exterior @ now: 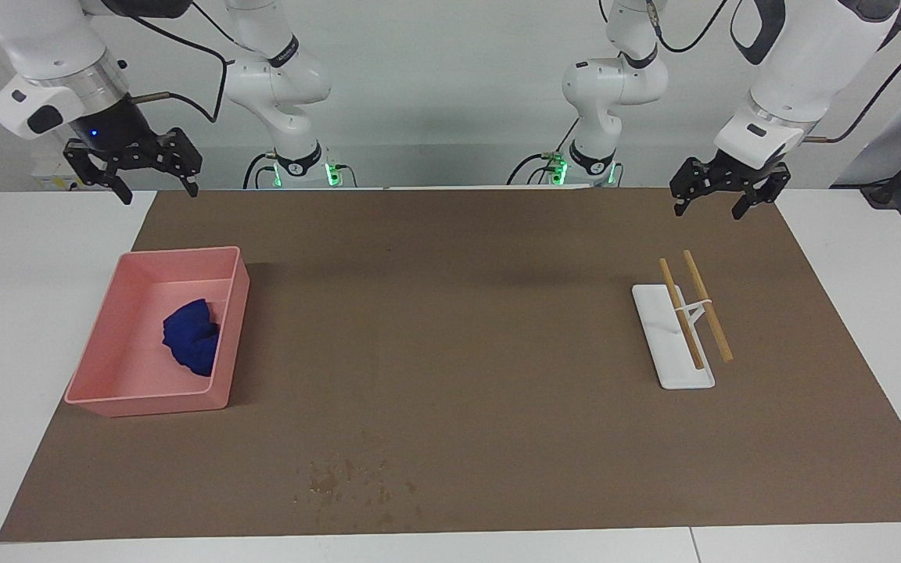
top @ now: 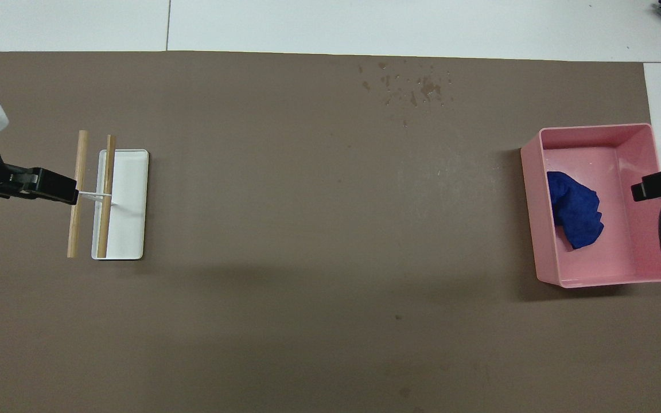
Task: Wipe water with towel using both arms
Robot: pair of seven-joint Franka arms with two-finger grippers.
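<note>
The deep-blue towel [exterior: 191, 338] lies crumpled in the pink tray [exterior: 145, 403] at the right arm's end of the table; it also shows in the overhead view [top: 575, 210]. A patch of water drops [exterior: 349, 478] sits on the brown mat, farther from the robots than the tray [top: 594, 129], and shows in the overhead view too [top: 412, 89]. My right gripper [exterior: 158, 188] hangs open and empty, high above the tray. My left gripper [exterior: 708, 208] hangs open and empty, high above the mat by the stand. Neither touches anything.
A white flat stand [exterior: 673, 367] with two wooden sticks [exterior: 707, 305] lies at the left arm's end of the mat, also in the overhead view [top: 129, 201]. The brown mat [exterior: 458, 328] covers most of the white table.
</note>
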